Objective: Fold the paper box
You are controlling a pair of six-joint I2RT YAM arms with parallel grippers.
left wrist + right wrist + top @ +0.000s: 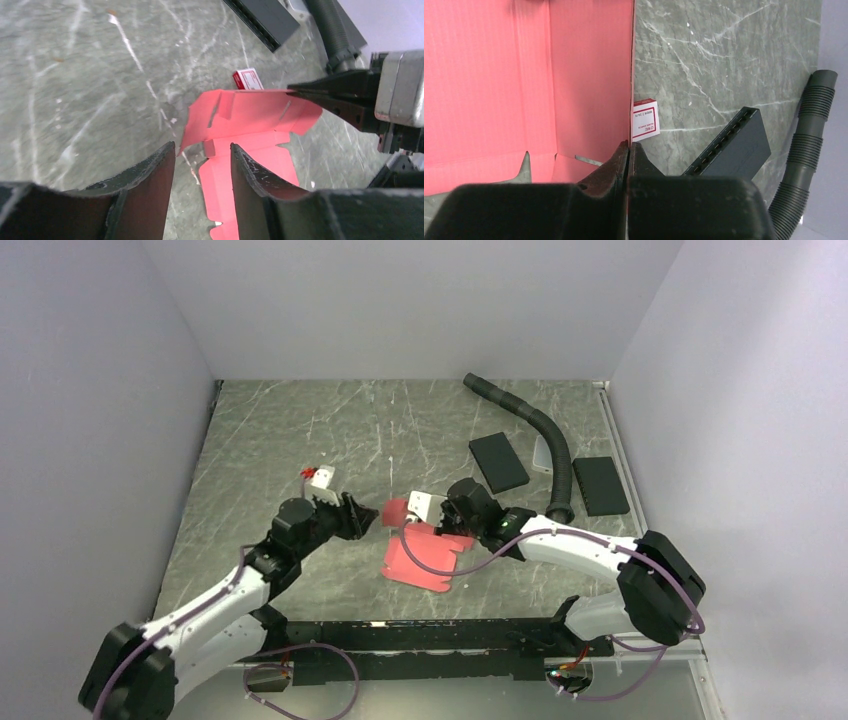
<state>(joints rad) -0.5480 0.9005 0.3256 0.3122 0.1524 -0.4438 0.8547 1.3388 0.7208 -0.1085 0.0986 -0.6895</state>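
We see the left arm (215, 605) stretched from its base at the near left, up and rightward toward the centre, with the wrist low. The left gripper (202, 150) stands open, its two dark fingers (150, 175) apart and nothing pinched between them. The right arm (585, 548) reaches leftward from the near right, forearm low. We find the right gripper (629, 147) pressed shut on an edge of the paper box (499, 90). The two grippers face each other, near but apart.
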